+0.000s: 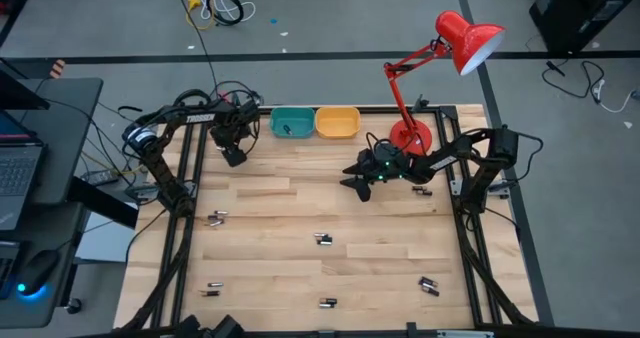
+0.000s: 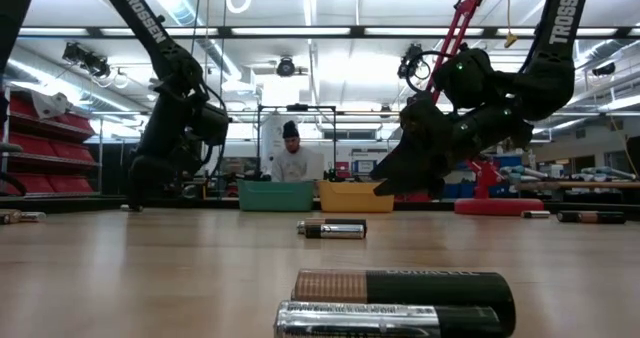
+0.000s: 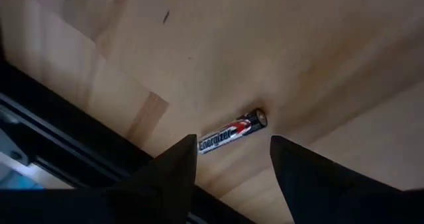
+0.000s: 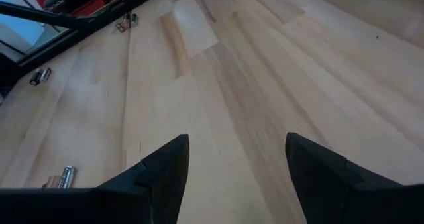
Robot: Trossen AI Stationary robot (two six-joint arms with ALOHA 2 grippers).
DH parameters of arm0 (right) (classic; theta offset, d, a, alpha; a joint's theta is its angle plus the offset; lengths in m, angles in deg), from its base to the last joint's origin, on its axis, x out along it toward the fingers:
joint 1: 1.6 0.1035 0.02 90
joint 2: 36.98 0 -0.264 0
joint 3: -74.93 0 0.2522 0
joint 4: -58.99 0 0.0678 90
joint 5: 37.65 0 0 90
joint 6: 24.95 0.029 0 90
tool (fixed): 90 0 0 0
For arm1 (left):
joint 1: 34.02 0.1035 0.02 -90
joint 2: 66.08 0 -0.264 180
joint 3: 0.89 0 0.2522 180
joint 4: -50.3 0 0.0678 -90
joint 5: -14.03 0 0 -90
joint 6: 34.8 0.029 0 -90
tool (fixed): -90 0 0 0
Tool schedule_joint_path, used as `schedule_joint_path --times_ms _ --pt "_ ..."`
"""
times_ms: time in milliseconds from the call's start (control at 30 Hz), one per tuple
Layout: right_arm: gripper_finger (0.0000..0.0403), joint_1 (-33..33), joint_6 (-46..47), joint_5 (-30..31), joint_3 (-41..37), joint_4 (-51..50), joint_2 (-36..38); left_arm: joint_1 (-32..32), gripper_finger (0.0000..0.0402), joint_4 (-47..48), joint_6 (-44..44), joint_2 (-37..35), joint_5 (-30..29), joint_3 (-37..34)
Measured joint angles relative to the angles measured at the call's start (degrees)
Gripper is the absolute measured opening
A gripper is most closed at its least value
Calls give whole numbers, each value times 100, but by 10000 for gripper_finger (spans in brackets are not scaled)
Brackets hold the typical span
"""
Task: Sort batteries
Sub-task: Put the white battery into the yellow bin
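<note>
Several batteries lie on their sides, scattered over the wooden table (image 1: 300, 203): a group at the left, two (image 1: 323, 239) in the middle, others along the near edge (image 1: 328, 302). My left gripper (image 1: 235, 158) hovers open at the far left, pointing steeply down. Just ahead of its fingertips (image 3: 232, 154) a black and silver battery (image 3: 232, 132) lies flat on the wood, untouched. My right gripper (image 1: 352, 185) hangs open over bare wood at the far middle, with nothing between its fingers (image 4: 235, 161).
A teal bin (image 1: 291, 124) and a yellow bin (image 1: 337, 123) stand side by side at the far edge. A red desk lamp (image 1: 412, 135) stands at the far right. The table's black frame (image 3: 59, 144) runs close by the left gripper. A person (image 2: 290, 158) sits beyond the table.
</note>
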State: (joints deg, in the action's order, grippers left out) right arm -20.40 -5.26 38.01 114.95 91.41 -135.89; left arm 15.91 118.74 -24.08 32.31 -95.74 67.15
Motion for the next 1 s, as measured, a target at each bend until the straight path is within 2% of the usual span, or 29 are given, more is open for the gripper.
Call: schedule_joint_path --times_ms 200,467,567,833,900,1000 --pt "236 0 6 126 0 1 0 7 208 71 -53 228 -201 -60" --pt "236 94 -32 122 -2 -3 0 -54 197 0 405 278 26 -59" --pt "235 141 -69 119 -2 -3 0 -54 168 -2 403 282 145 -63" --pt "229 186 -128 115 -2 1 0 -56 58 -4 383 291 391 -67" --pt "229 186 -122 127 -2 4 0 -56 41 -13 357 291 393 -68" --pt "229 186 -54 253 -2 7 0 -56 36 -35 251 291 393 -72"
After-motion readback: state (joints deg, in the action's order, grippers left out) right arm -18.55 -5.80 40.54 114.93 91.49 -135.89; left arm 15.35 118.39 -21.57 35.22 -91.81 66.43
